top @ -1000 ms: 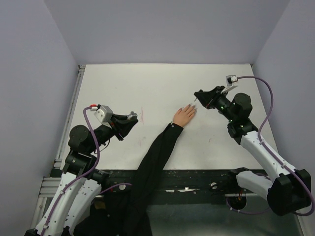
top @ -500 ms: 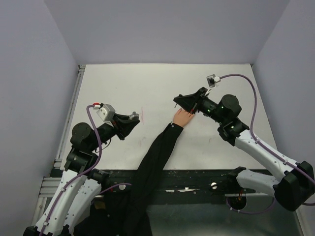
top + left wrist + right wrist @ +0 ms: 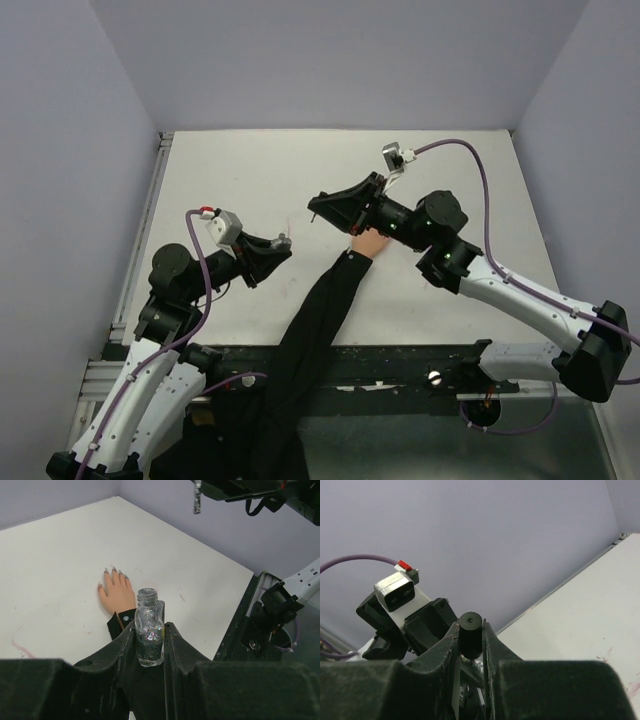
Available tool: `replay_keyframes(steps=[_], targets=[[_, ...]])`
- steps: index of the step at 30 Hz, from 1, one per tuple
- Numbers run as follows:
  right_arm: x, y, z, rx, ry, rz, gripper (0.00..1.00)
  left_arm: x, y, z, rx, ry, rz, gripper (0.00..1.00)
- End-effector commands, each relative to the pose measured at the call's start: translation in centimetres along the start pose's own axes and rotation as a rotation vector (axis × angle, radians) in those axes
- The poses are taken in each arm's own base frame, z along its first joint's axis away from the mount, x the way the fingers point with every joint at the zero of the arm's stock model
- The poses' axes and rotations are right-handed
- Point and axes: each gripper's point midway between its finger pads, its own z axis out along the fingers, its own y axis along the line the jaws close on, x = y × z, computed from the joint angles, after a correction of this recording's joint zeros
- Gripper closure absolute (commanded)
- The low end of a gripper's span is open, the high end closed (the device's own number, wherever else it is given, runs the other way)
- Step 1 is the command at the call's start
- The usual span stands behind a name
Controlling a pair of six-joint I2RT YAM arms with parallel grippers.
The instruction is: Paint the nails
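One white tabletop (image 3: 240,170), faint pink smears (image 3: 22,649), fake hand (image 3: 117,594) palm-down, lilac walls (image 3: 340,60)

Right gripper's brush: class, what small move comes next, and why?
Probably carry the right gripper, shut on the black brush cap, across and down until the glittery brush tip enters the open neck of the clear glitter-polish bottle clamped in the left gripper; the brush hangs apart from it.

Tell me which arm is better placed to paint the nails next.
Right. Its hand grips the brush cap, close to the nails; the left hand just holds the open bottle.
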Motion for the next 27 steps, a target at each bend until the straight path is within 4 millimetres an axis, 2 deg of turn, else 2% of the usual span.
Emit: replay_keyframes(steps=[1,7,16,27], targets=[[0.5,0.7,2.0,-0.004,0.004,0.012,0.99,-1.9,-2.6,0.0,0.126,-0.040,0.035,1.00],[2.0,1.5,3.4,-0.030,0.055,0.016,0.99,-1.7,-3.2,0.0,0.162,-0.036,0.036,1.00],[2.7,2.4,4.0,-0.063,0.084,0.011,0.99,-1.7,-3.2,0.0,0.161,-0.033,0.037,1.00],[4.3,2.3,4.1,-0.063,0.145,0.009,0.99,-1.7,-2.9,0.0,0.141,-0.038,0.042,1.00]])
